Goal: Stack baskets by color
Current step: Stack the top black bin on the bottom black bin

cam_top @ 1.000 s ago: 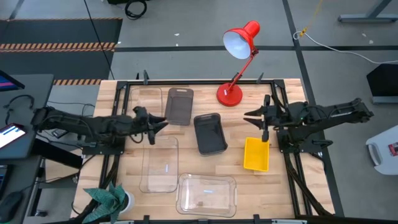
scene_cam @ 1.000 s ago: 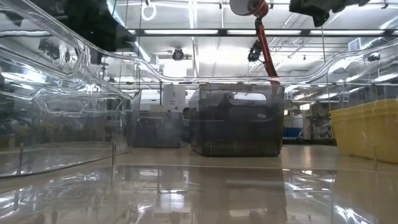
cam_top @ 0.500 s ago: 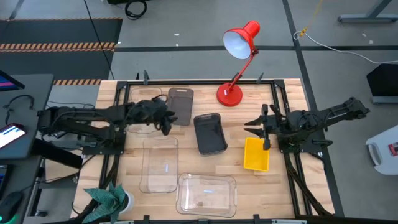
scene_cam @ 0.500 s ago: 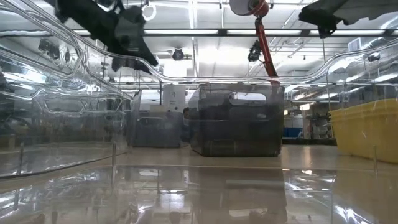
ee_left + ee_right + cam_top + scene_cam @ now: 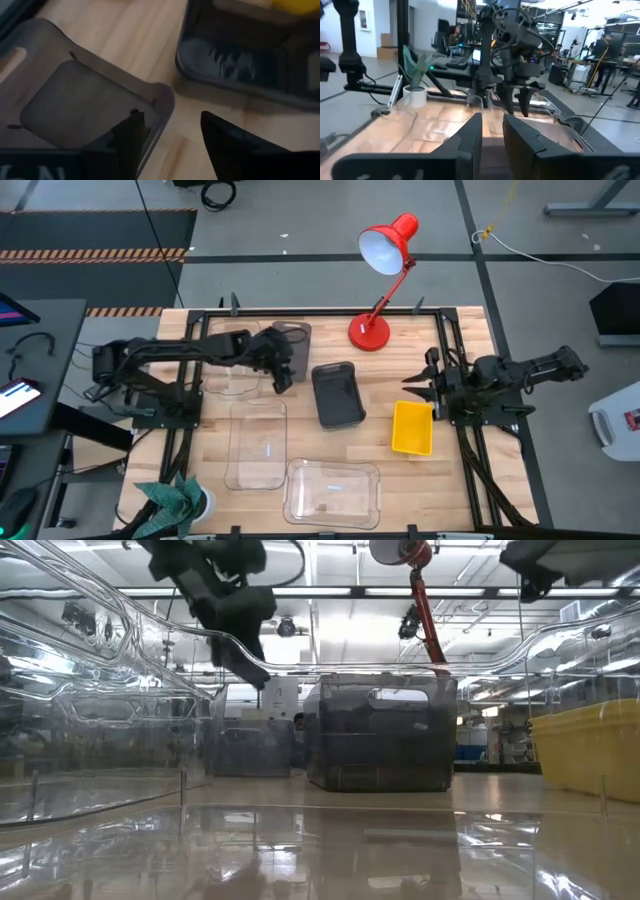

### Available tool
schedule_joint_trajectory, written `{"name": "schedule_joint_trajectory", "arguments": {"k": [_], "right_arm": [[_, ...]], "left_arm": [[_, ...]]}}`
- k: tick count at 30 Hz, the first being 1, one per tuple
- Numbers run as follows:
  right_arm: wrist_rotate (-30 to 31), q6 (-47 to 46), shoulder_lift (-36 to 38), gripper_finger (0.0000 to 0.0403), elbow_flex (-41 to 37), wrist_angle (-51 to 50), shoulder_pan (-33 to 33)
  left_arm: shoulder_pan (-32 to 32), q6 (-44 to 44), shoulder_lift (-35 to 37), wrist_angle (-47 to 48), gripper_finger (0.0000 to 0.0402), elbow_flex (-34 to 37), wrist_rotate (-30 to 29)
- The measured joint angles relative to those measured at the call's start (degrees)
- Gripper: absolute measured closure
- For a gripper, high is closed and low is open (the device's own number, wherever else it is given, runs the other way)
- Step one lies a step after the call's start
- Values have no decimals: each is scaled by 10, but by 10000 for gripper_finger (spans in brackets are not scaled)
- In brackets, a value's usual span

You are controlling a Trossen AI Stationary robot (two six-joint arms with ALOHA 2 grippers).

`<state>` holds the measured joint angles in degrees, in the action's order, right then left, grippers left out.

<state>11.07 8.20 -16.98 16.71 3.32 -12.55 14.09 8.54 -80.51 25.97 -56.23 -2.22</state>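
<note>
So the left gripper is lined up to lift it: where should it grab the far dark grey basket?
Take the dark grey basket by its thin rim at the near corner, from above. The left gripper hovers open there, one finger inside the wall, one outside.

No label, brand, number or sign can be read in any view. Pale letter strokes show on the left pincer's (image 5: 167,132) housing in the left wrist view, cut off by the picture's edge and too partial to read.
</note>
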Motion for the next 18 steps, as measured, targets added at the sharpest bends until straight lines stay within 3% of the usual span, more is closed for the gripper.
{"name": "schedule_joint_trajectory", "arguments": {"k": [6,12,18], "right_arm": [[-51,8,13,353,-43,68,63],[-110,7,20,395,-46,50,139],[-143,-21,46,391,-88,66,196]], "left_arm": [[0,-52,-57,53,187,-39,2],[0,-106,-84,72,201,-51,0],[0,-127,-92,74,210,-51,-12]]}}
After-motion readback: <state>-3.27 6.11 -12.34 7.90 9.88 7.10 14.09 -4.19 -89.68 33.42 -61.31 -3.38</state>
